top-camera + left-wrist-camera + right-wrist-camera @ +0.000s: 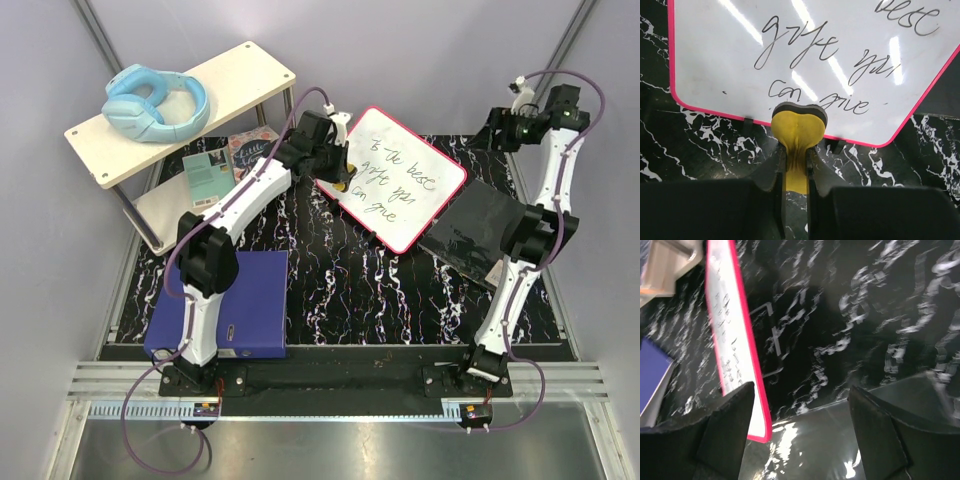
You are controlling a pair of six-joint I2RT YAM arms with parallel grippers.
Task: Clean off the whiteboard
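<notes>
When you look down from above, the whiteboard (395, 175) leans back on a stand near the far edge of the worktop (340, 290), about in the middle. It is turned so that one corner points to the near edge. It has a pink frame and dark writing on it. The left hand (335, 165) reaches to the board's left side and holds a yellow eraser (343, 183) there. The right hand (503, 130) hangs by the far right corner, well apart from the board. A dark grey panel (475, 235) lies just beside the board, toward the right edge. A blue binder (250, 300) lies at the near left corner. A pale shelf (230, 75) stands at the far left corner, with blue headphones (155, 105) on top and books (225, 160) under it.

From the left wrist, the left hand (796, 160) is closed tight on the yellow eraser (797, 130). Its fingers (770, 175) squeeze the thin stem from both sides. The eraser's wide head has a dark pad, and it sits right at the pink frame of the whiteboard (805, 60), just under the words. I cannot tell if the pad presses on the board.

From the right wrist, the picture is blurry. The right hand (800, 415) is wide open, with nothing between its fingers (727, 425). The whiteboard (735, 350) shows on the left, and its corner is right by the shiny dark grey panel (815, 440). A bit of the blue binder (652, 370) shows at the left edge.
</notes>
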